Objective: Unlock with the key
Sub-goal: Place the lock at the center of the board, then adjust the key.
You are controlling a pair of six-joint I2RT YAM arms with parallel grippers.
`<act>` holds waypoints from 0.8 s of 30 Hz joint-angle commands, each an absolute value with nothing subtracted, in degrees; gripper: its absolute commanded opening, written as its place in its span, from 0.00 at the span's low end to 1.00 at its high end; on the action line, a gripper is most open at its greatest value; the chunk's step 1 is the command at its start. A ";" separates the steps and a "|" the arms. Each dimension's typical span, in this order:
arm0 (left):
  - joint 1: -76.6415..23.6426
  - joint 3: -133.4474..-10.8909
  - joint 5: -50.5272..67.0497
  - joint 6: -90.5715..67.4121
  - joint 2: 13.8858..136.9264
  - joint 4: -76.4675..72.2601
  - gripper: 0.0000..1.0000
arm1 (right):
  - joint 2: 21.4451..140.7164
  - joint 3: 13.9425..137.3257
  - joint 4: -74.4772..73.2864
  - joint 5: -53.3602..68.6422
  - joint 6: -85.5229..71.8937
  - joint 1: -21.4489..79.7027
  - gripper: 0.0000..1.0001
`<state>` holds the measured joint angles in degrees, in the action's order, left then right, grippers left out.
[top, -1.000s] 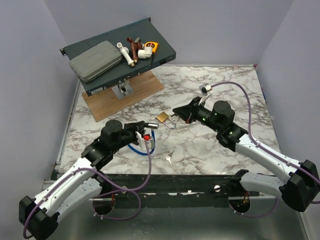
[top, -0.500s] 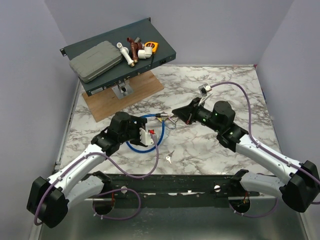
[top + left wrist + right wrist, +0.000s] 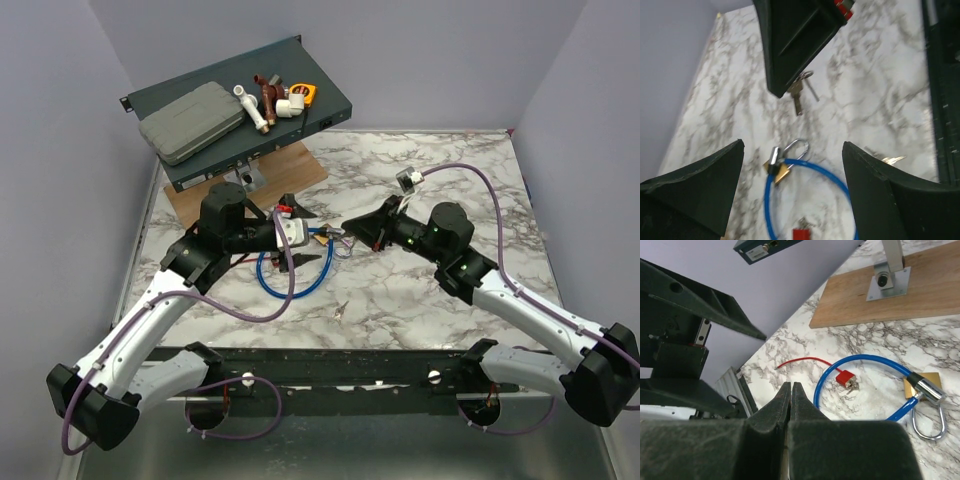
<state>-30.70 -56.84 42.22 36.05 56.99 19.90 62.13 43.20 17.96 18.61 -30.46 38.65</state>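
The brass padlock (image 3: 776,168) lies on the marble table (image 3: 430,160), the metal end of a blue cable loop (image 3: 835,182) lying over it. My left gripper (image 3: 792,145) hovers open above it, holding nothing. Just beyond the padlock, my right gripper (image 3: 347,225) is shut on the key (image 3: 796,96). The small key hangs from the gripper's tip on a ring, blade down. In the right wrist view the right gripper (image 3: 791,385) has its jaws pressed together and the key is hidden. The padlock (image 3: 922,387) shows at that view's right edge.
A second small key (image 3: 340,308) lies loose near the table's front edge. A red tag (image 3: 845,378) with small keys sits inside the cable loop, with a red wire (image 3: 800,360) beside it. At the back left are a wooden board (image 3: 290,180) and a dark tray (image 3: 330,105) of fittings.
My left gripper has opened and let go of the blue cable, then risen and swung toward the back. The cable now lies on the table. The right arm has stayed put.
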 commanded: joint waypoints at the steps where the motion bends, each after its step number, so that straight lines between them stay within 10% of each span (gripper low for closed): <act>1: -30.59 -57.18 57.96 18.69 58.07 19.46 0.78 | 62.49 44.60 22.80 23.72 -31.24 38.76 0.01; 24: -30.50 -52.17 53.85 2.20 58.89 3.18 0.52 | 65.38 46.58 33.62 34.29 -34.57 38.76 0.01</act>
